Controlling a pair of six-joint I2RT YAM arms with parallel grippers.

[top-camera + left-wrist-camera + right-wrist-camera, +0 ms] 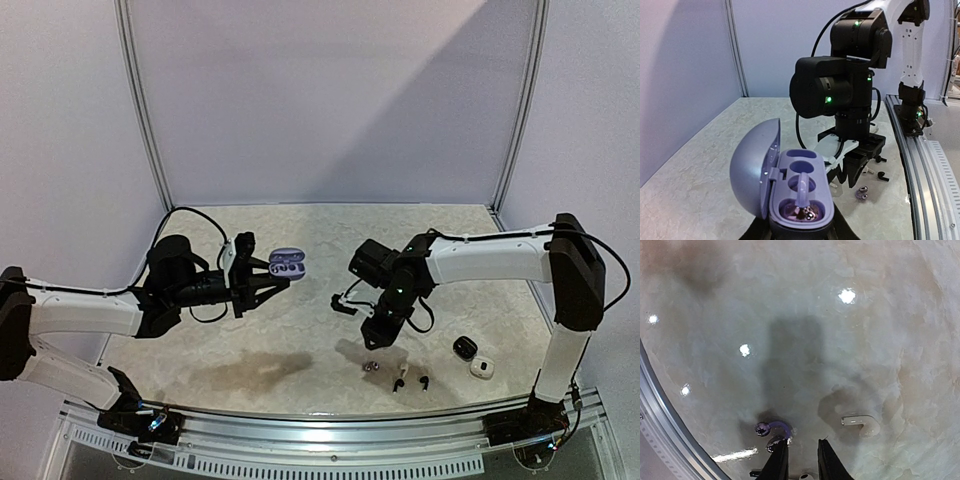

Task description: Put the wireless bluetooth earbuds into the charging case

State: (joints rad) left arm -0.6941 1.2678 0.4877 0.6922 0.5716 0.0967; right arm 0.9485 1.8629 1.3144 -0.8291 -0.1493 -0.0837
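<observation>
My left gripper (pixel 268 272) is shut on the purple charging case (pixel 288 264), held above the table. In the left wrist view the case (pixel 800 197) faces up, its lid (pixel 752 167) swung open to the left. One purple earbud (pixel 803 187) lies in the near socket; the far sockets look empty. My right gripper (pixel 801 460) points down just above the table, its jaws a narrow gap apart with nothing between them. A second purple earbud (pixel 772 431) lies on the table touching or just beside its left finger (pixel 779 462). A white earbud (pixel 861 423) lies to the right.
Two black earbuds (pixel 397 385) (pixel 424 381) lie near the front rail. To the right of them rest a shut black case (pixel 464 347) and a white case (pixel 482 367). The metal rail (pixel 330 425) runs along the near edge, and white walls enclose the table.
</observation>
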